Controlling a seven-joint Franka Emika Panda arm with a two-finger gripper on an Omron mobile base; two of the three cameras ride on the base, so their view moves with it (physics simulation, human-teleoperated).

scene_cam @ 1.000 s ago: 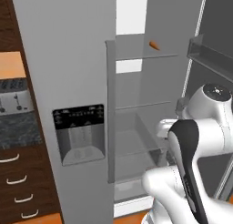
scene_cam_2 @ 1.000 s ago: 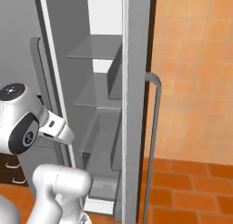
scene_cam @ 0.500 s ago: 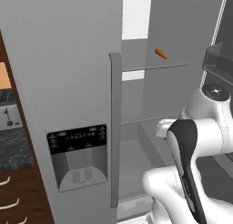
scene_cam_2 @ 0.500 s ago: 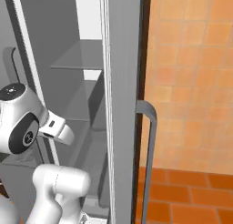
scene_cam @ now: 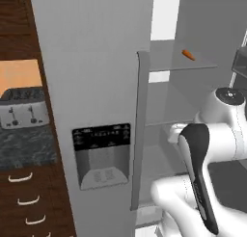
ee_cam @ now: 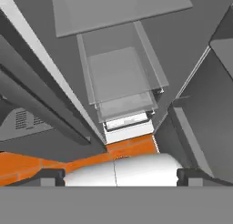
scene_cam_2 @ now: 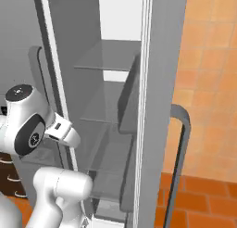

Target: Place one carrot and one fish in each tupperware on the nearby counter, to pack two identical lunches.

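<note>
— Since the earlier pictures the whole scene slid rightward in the left base view, so the camera went with the base; did the things themselves shift?

— No. Only the framing changed: the toaster [scene_cam: 24, 107] and counter [scene_cam: 26, 147] came more fully into view at the left edge, and the carrot [scene_cam: 188, 55] sat further toward the upper right of the frame.

— What were the surfaces like?

— That counter was dark marbled stone over dark wood drawers [scene_cam: 29, 202] with curved silver handles. A flat grey fridge door [scene_cam: 96, 77] carried a black dispenser panel [scene_cam: 102, 154] and a long vertical bar handle [scene_cam: 140, 130]. Inside were clear glass shelves [ee_cam: 116, 77]; the small orange carrot lay on the upper one, well apart from the arm.

— And the gripper [ee_cam: 119, 175]?

— Its dark finger tips [ee_cam: 50, 177] stood spread wide at the bottom corners of the hand view, with nothing between them.

— Room to move?

— An open fridge cavity ran between the door edge and the right wall [scene_cam_2: 157, 106] in the right base view, with bare shelf space and orange tiled floor [scene_cam_2: 199, 199] at lower right
</note>
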